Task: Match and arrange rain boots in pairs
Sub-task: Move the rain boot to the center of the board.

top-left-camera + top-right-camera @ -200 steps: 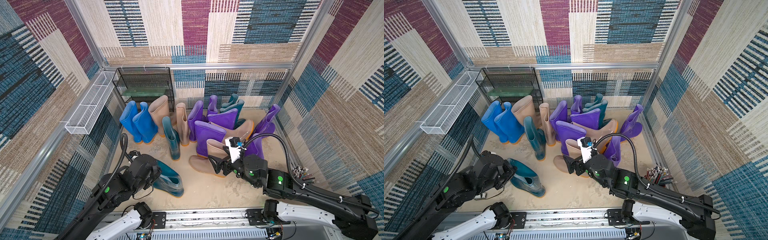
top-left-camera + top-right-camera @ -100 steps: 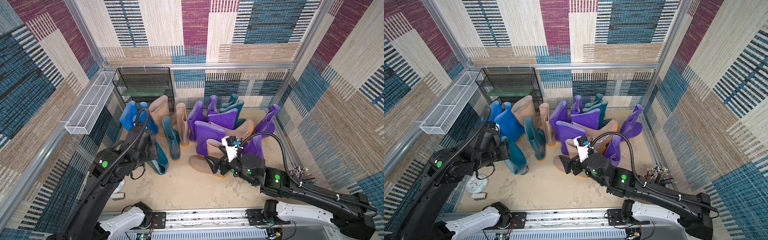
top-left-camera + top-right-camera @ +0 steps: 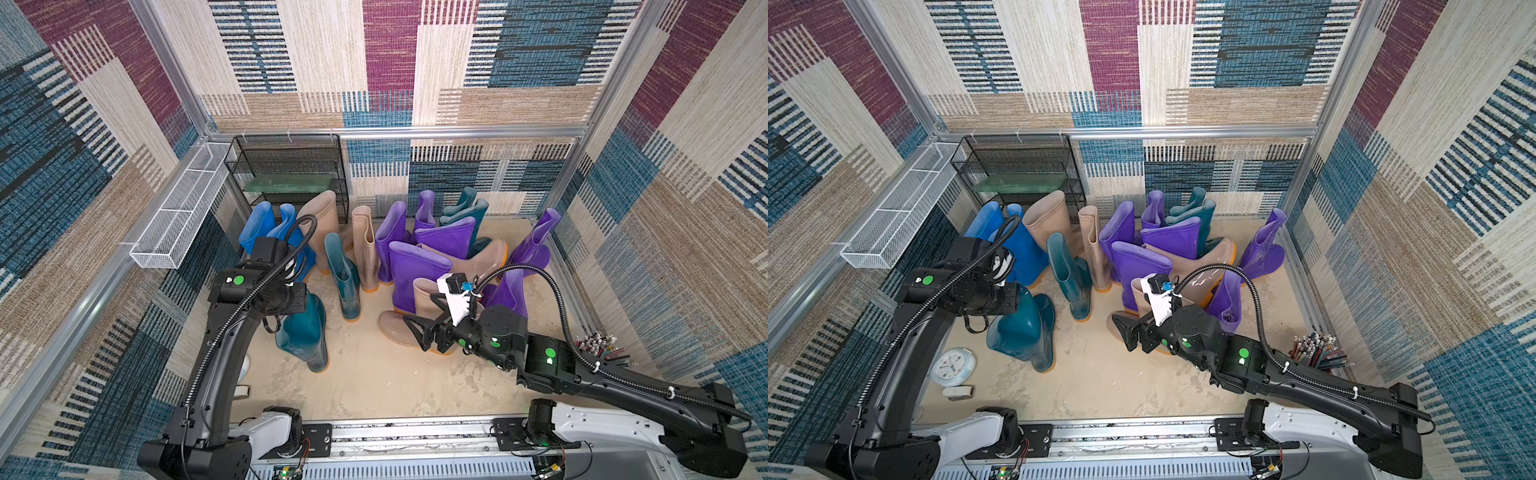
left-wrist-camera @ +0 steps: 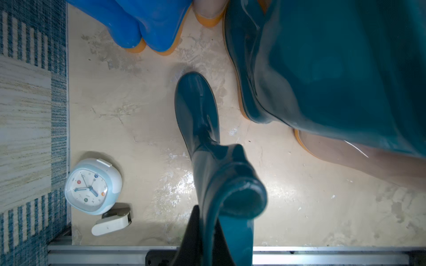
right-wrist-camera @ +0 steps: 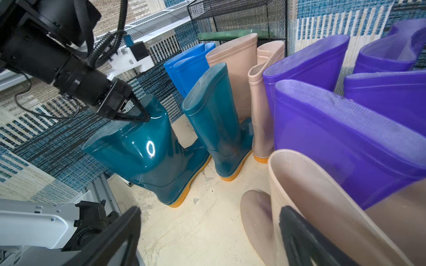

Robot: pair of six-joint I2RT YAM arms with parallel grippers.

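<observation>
A dark teal rain boot (image 3: 305, 336) (image 3: 1025, 328) stands upright at front left with its shaft pinched flat. My left gripper (image 4: 208, 241) (image 5: 145, 118) is shut on its top rim. Its orange sole (image 5: 182, 198) sits at the floor. Just behind it stands a second teal boot (image 3: 345, 282) (image 5: 216, 129). A beige boot (image 3: 395, 328) (image 5: 311, 207) stands beside my right gripper (image 3: 424, 318) (image 5: 207, 241), which is open. One finger is over this boot's shaft, the other over bare floor. Blue boots (image 3: 266, 232), tall beige boots (image 3: 322, 220) and purple boots (image 3: 415, 270) crowd the back.
A black wire rack (image 3: 291, 174) stands in the back left corner, with a white mesh basket (image 3: 178, 220) on the left wall. A pale blue clock (image 3: 953, 365) and a small white object (image 4: 113, 221) lie front left. Pencils (image 3: 1312, 349) lie by the right wall.
My left arm has turned the upright teal boot and moved it a little back, beside the other teal boot. My right gripper has hardly moved.
</observation>
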